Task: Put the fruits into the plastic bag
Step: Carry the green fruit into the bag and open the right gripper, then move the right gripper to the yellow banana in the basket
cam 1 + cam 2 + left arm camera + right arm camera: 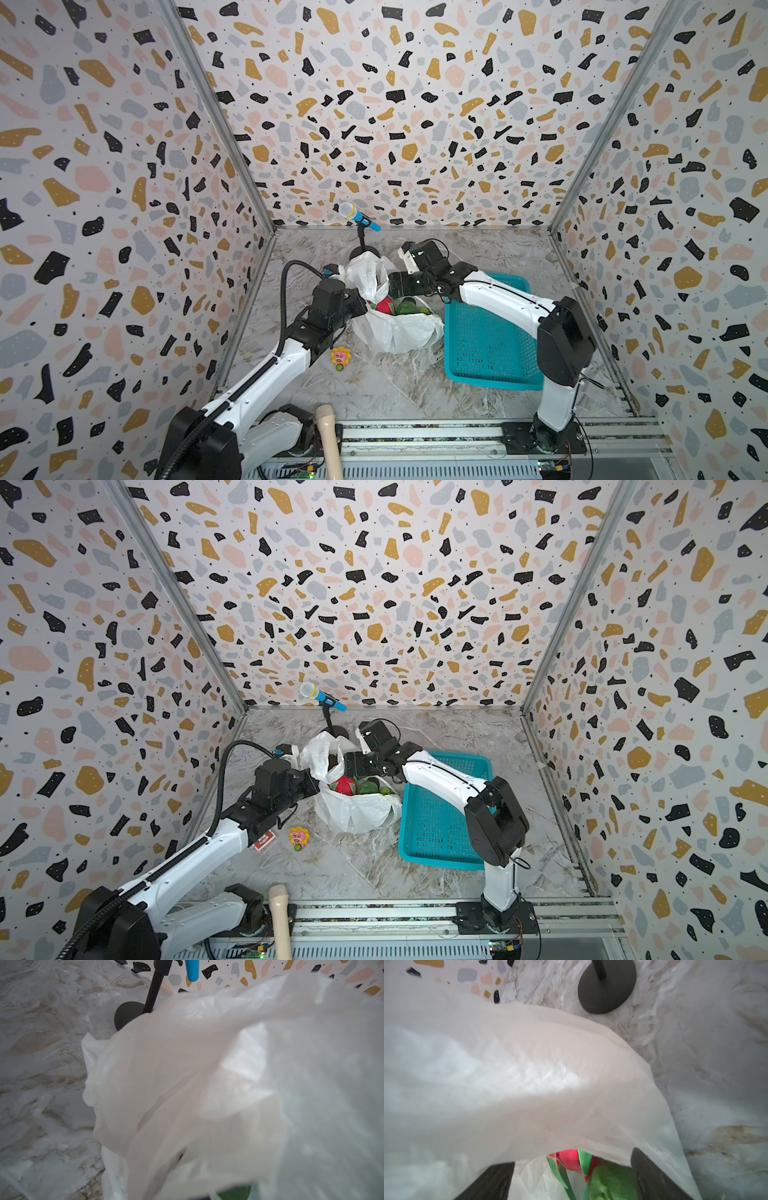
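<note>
The white plastic bag [395,332] [353,812] stands open in the middle of the table. Inside it lie a red dragon fruit [384,305] [569,1160], a dark green fruit [405,307] and a bumpy green one [424,311]. My left gripper [360,302] is at the bag's left rim, shut on the plastic, and a flap of the bag rises behind it. The bag [207,1064] fills the left wrist view and hides those jaws. My right gripper [573,1176] hangs over the bag's mouth, its jaws wide apart and empty, with the dragon fruit and a green fruit [610,1182] below them.
A teal mesh basket [486,345] stands right of the bag, under my right arm. A small sunflower-face toy [340,358] and a red box [264,840] lie near my left arm. A microphone on a black stand [357,216] is behind the bag.
</note>
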Controlling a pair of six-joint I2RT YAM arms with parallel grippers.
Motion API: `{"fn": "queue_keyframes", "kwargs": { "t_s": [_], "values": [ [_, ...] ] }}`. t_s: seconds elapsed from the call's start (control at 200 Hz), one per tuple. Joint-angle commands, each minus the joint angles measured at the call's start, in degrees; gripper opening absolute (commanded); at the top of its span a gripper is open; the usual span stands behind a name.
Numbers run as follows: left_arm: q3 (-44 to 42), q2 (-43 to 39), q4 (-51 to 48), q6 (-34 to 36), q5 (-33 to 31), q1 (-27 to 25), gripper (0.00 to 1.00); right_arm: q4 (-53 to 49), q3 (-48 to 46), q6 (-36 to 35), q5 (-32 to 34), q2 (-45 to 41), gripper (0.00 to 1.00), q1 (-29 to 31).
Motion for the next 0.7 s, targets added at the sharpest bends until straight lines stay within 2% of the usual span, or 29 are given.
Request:
{"fn": "queue_keyframes", "kwargs": {
  "t_s": [0.0,0.185,0.305,0.511,0.696],
  "values": [
    [-0.4,-0.4,2.0,0.4,-0.1,-0.3,0.00,1.3,-4.5,0.9,3.2,-8.0,0.88,-2.4],
    [-0.5,-0.2,2.0,0.4,0.1,-0.3,0.00,0.8,-15.1,2.0,10.4,-18.7,0.88,-8.5],
    [-0.4,0.2,2.2,0.3,0.3,-0.2,0.00,-1.8,-20.2,2.9,13.4,-22.4,0.87,-14.6],
    [-0.4,0.4,2.2,0.3,0.5,-0.3,0.00,-3.1,-23.5,1.1,12.2,-20.7,0.87,-24.2],
    [-0.4,0.3,2.1,0.3,0.3,-0.3,0.00,-2.1,-20.5,-2.6,11.9,-13.6,0.87,-28.3]
  ]
}}
